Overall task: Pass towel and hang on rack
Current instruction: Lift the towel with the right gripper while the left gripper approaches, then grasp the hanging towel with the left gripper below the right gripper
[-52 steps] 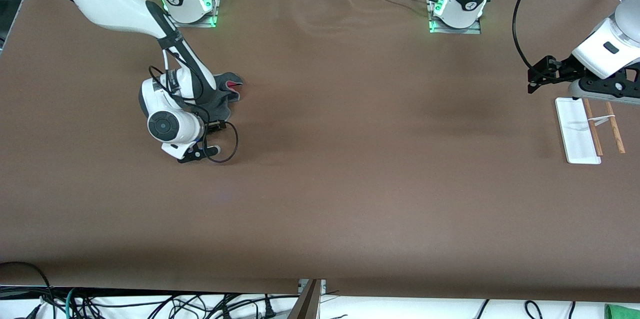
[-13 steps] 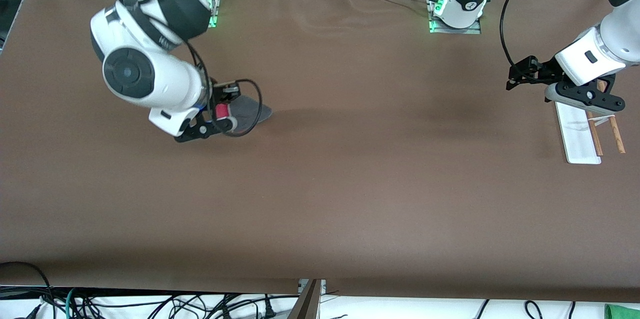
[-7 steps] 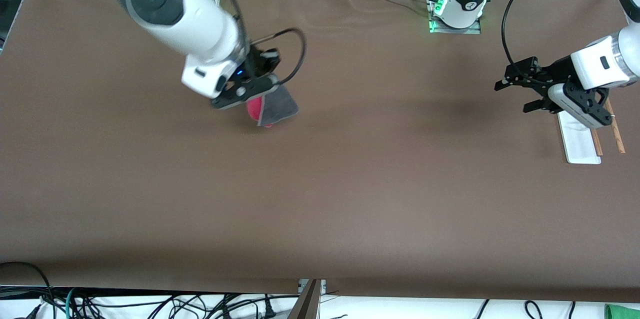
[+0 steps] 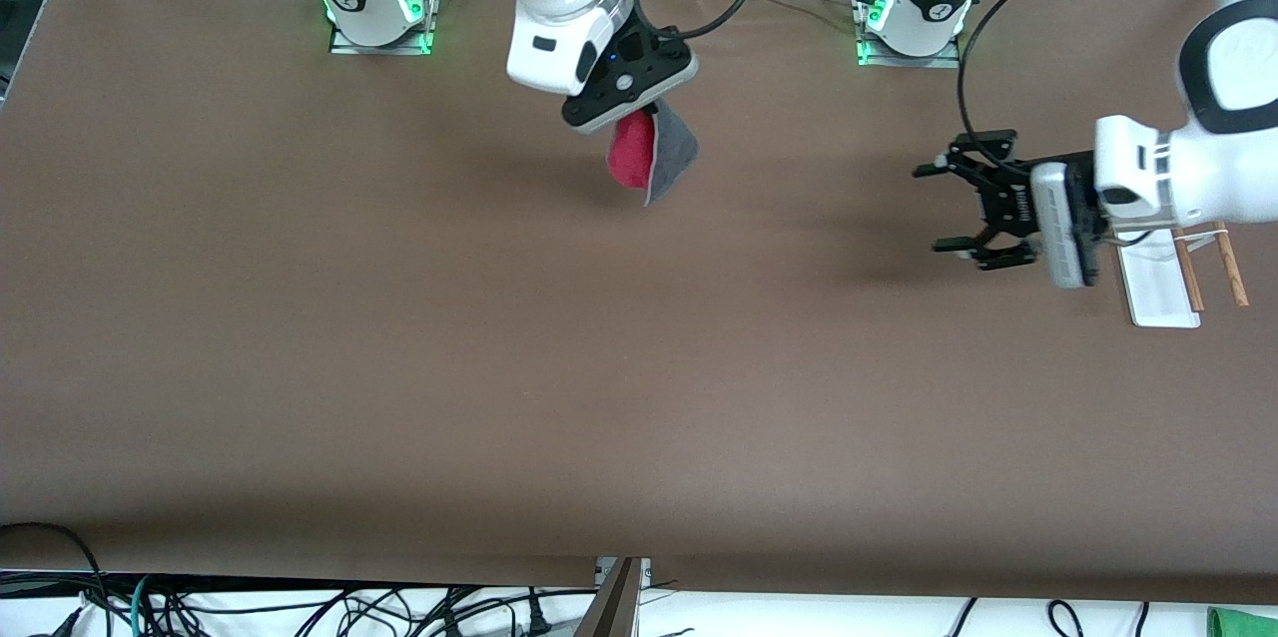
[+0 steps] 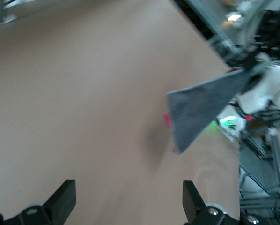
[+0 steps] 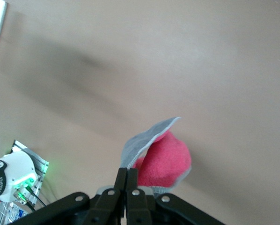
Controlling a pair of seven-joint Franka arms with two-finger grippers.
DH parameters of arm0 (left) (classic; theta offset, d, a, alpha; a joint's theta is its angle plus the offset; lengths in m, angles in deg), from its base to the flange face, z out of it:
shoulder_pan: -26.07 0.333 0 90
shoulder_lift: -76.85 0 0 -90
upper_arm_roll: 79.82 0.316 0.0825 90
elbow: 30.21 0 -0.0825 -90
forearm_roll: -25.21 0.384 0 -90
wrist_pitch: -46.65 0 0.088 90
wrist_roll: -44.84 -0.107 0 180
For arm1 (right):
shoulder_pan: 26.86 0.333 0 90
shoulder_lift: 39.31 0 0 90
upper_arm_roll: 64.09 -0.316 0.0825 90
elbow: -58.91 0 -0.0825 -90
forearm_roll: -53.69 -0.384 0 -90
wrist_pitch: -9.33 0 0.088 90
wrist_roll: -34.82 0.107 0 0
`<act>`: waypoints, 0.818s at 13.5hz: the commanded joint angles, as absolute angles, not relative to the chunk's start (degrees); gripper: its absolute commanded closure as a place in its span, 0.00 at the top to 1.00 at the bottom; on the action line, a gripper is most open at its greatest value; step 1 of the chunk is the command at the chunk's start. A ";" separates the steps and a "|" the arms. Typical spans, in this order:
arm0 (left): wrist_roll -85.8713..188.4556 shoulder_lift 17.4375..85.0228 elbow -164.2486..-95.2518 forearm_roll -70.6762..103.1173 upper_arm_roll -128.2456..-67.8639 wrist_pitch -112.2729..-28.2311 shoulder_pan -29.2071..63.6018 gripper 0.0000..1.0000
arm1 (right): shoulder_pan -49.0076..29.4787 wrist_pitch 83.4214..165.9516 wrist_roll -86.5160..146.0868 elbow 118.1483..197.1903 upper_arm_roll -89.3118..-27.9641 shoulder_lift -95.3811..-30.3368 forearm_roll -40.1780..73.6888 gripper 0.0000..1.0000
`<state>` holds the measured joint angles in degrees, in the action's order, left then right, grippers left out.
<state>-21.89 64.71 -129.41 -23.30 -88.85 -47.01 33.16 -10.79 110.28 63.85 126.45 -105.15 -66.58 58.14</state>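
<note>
My right end effector is up in the air over the middle stretch of the tabletop, between my two bases, and it is clamped tight on one edge of the towel. The cloth hangs free below my fingers, folded loosely so that the red-pink face and the dark grey face both show; no part of it touches the tabletop. So the pick-up is done, and I judge the carry toward the hand-over point to be under way.

My left end effector is over bare tabletop toward my left arm's end, turned sideways to face the towel, with its fingers spread as wide as they go and nothing between them. From my left wrist camera the grey cloth hangs ahead of those open fingers, well apart from them, so the pass itself has not happened yet.

The rack stands at the left arm's end of the tabletop, just beside my left wrist, its white base and two wooden rods bare. Still to do, as I judge it: bring the two end effectors together, take the towel with the left, let go with the right, then drape it over the rods.
</note>
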 commanded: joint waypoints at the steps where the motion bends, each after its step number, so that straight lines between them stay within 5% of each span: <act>1: -33.88 59.28 -127.24 -28.39 -89.92 -45.11 31.88 1.00 | -8.85 111.19 64.17 123.87 -105.83 -67.52 58.96 0.00; 5: -45.75 54.37 -127.68 -36.82 -96.85 -45.55 31.61 1.00 | -6.13 114.26 64.26 123.60 -105.75 -67.70 59.05 0.00; 11: -59.30 50.22 -127.16 -40.97 -97.57 -52.31 24.59 1.00 | -4.89 115.50 64.35 123.60 -105.75 -68.22 59.05 0.00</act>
<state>-56.19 51.53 -128.93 -39.46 -97.79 -51.74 26.32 -5.59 114.88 63.85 125.46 -105.31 -67.05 58.14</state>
